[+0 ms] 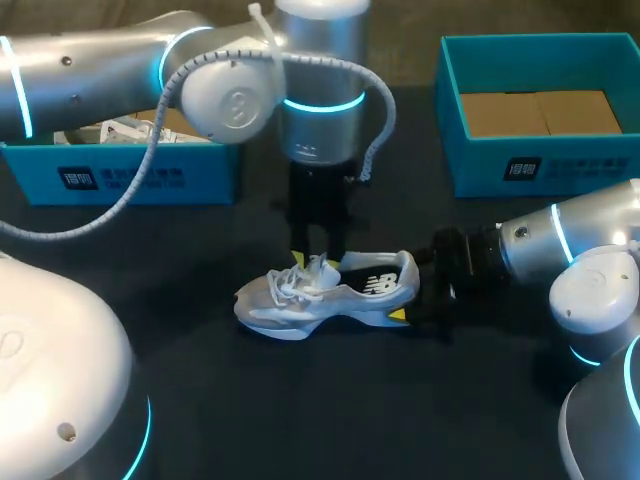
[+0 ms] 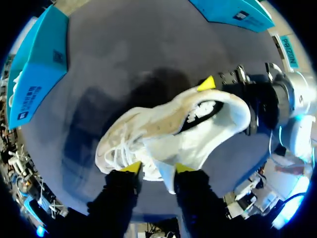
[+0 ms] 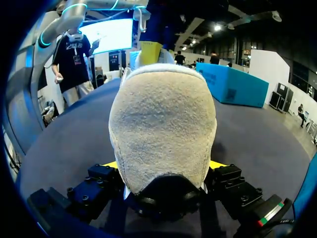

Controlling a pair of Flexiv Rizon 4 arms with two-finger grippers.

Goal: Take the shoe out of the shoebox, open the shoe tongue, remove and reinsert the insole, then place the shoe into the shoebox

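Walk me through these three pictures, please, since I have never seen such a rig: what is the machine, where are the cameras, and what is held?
This is a robot with two arms, each ending in a two-fingered gripper with yellow tips. One picture looks down on the dark table from above; the other two come from cameras on the wrists. A white sneaker is in the middle, with the left shoebox and the right shoebox, both teal, behind it. The right gripper clamps the sneaker's heel from both sides; the left gripper, above it, pinches its tongue.

Shoe (image 1: 325, 290) on table (image 1: 300, 420), shoebox (image 1: 540, 165) behind right
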